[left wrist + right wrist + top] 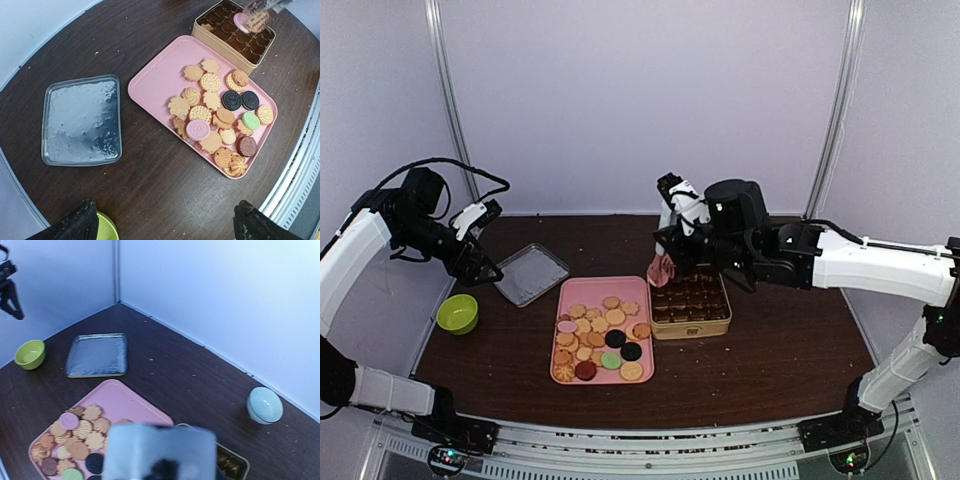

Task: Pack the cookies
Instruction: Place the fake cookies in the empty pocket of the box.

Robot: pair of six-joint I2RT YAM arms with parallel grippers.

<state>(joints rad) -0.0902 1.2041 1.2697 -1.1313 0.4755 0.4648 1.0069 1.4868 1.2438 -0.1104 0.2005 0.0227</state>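
Note:
Many cookies (598, 335) lie on the pink tray (570, 292), mostly tan, with a few pink, green, black and dark red; the left wrist view shows the same cookies (215, 120). My right gripper (663, 266) hangs over the left edge of the gold tin (692, 325), shut on the pale handle of a tool with a pinkish head. In the right wrist view a blurred grey block (160, 452) hides its jaws. My left gripper (486, 243) is held high at the left, open and empty, with its fingertips (75, 225) spread wide above the table.
A silver lid (532, 273) lies left of the tray. A green bowl (457, 313) stands near the left edge and a pale blue bowl (265, 405) near the back wall. The tin's dark compartments (240, 37) are open. White walls enclose the table.

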